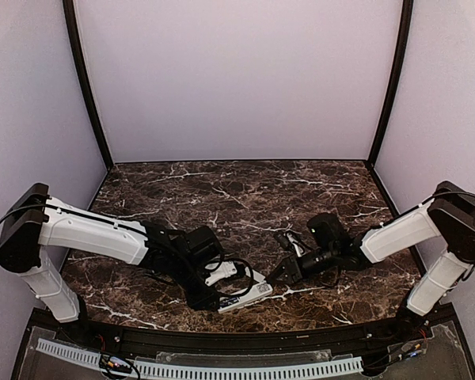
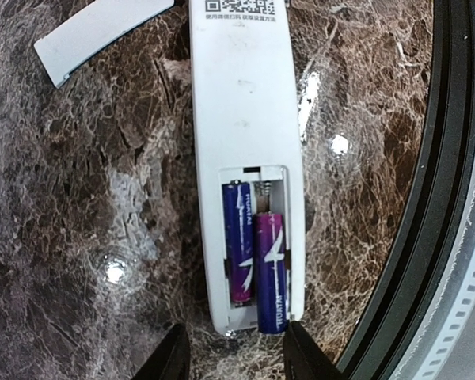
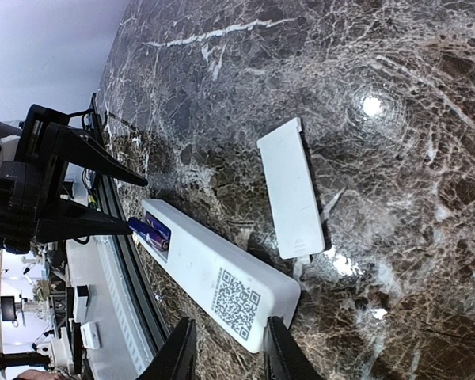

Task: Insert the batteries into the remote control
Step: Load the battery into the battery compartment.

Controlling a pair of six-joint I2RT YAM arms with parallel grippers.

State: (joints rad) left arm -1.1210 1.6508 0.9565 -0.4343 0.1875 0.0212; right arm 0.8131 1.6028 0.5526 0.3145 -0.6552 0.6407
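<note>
While the remote control (image 2: 245, 103) is laid back-up on the marble table (image 2: 79, 198), its button face is hidden and its far end is cut off by the top edge of the left wrist view. Both batteries (image 2: 239, 241) are seen in the open recess (image 2: 253, 178) at the near end. One is seated fully inside. The other (image 2: 271, 273) is shifted toward the remote's end, its tip over the recess wall, with a spring (image 2: 263, 188) exposed behind it. The left gripper (image 2: 237, 328) is set astride that end with jaws partly open, and only the fingertips (image 2: 178, 352) are shown. A gap is seen on one side, so nothing is gripped. The end with the QR code (image 3: 236, 302) is placed between the parted fingers of the right gripper (image 3: 228, 328). Whether it is pinched cannot be told, as the contact is lost at the frame's bottom edge. The cover plate (image 3: 291, 186) is laid flat just beside the remote, not touching it, and only a corner is caught by the left wrist camera. From the top view the batteries can be made out only as a dark blue patch.
</note>
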